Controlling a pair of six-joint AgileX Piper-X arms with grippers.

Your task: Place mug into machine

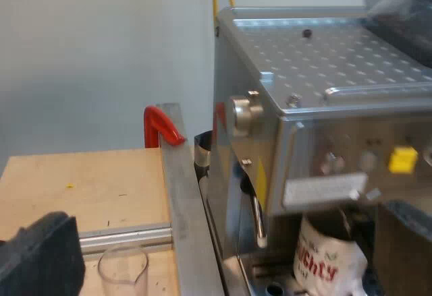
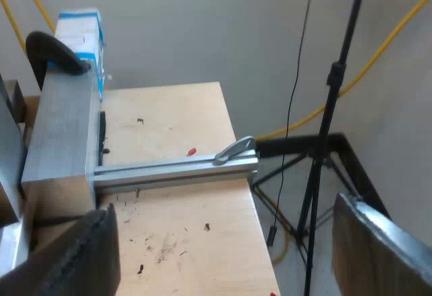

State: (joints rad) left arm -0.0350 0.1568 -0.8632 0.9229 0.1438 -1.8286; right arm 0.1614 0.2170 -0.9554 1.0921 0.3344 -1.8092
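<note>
A white mug (image 1: 329, 261) with red lettering stands under the front panel of the steel espresso machine (image 1: 324, 60), close to the steam wand (image 1: 257, 216). My left gripper (image 1: 226, 225) is open, drawn back from the machine's front, with nothing held between its fingers (image 1: 40, 255). A clear measuring glass (image 1: 123, 272) stands on the wooden table beside the near finger. My right gripper (image 2: 223, 218) is open and holds nothing. It hangs over a wooden table top (image 2: 175, 228) near that top's edge.
A red clamp (image 1: 162, 126) grips a metal rail (image 1: 182, 201) beside the machine. The bean hopper (image 1: 405, 13) sits on top. Near the right gripper are an aluminium rail (image 2: 175, 168), a blue-and-white carton (image 2: 84, 36) and a black stand (image 2: 331, 107) on the floor.
</note>
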